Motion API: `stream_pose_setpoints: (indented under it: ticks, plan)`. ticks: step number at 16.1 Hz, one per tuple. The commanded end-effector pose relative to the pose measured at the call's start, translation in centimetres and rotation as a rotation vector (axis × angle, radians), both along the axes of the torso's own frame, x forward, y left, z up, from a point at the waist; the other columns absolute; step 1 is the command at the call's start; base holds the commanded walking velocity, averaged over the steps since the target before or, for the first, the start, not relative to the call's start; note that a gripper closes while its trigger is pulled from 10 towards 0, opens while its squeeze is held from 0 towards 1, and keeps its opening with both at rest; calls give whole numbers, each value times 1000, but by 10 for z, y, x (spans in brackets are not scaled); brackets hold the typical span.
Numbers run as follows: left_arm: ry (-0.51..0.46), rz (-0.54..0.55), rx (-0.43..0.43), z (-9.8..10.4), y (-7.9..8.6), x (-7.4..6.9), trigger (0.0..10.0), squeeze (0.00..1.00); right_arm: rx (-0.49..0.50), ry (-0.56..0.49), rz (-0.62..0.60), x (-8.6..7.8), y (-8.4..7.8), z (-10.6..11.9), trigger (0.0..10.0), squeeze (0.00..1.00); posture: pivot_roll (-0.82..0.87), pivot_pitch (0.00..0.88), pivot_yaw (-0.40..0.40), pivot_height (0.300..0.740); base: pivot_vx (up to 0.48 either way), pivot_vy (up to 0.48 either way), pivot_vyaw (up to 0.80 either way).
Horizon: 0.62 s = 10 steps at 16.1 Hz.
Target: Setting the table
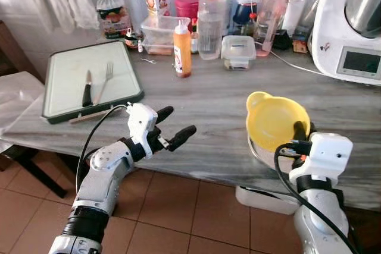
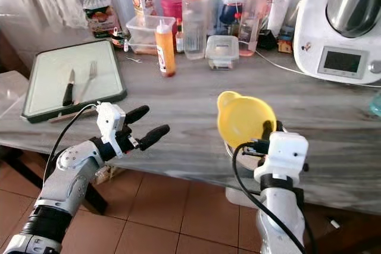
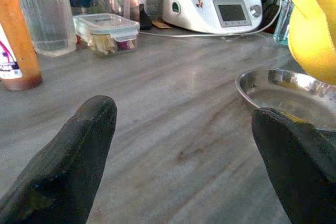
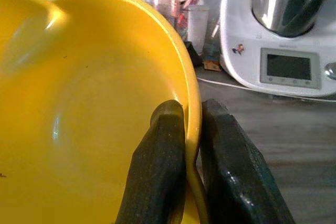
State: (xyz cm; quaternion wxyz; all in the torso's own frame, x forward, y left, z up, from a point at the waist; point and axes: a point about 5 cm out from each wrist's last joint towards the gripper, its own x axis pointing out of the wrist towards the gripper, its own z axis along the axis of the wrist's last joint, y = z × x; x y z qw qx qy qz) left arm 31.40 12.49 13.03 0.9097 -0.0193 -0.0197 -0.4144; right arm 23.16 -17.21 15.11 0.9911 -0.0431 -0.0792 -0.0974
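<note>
Right tool (image 4: 191, 145) pinches the rim of a glossy yellow bowl (image 1: 275, 120), one finger inside and one outside (seen closely in the right wrist view); the bowl is tilted on edge above a shallow steel dish (image 3: 286, 93) near the front edge of the grey, wood-grained table (image 1: 208, 102). Left tool (image 1: 172, 126) hovers at the table's front edge, its black fingers spread apart and holding nothing. On a pale green tray (image 1: 62, 75) lie a black-handled knife (image 1: 87, 89) and a fork (image 1: 103, 81). An orange sauce bottle (image 1: 182, 49) stands behind.
</note>
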Motion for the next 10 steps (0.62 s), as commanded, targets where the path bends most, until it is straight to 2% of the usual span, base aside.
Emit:
stream_pose_setpoints:
  ticks: [1, 5, 10]
  plan:
    - [-17, -18, -2, 8, 1, 1, 10000, 0, 2, -14, 6, 1, 3, 4, 10000, 0, 21, 48, 36, 740, 0, 0, -569]
    - [-1, -89, -8, 12, -3, -3, 10000, 0, -1, -11, 10, 1, 3, 4, 10000, 0, 25, 47, 35, 740, 0, 0, -800]
    - [-3, -55, 33, 13, 2, 2, 10000, 0, 0, -9, 16, 2, 4, 3, 10000, 0, 28, 49, 36, 740, 0, 0, -800]
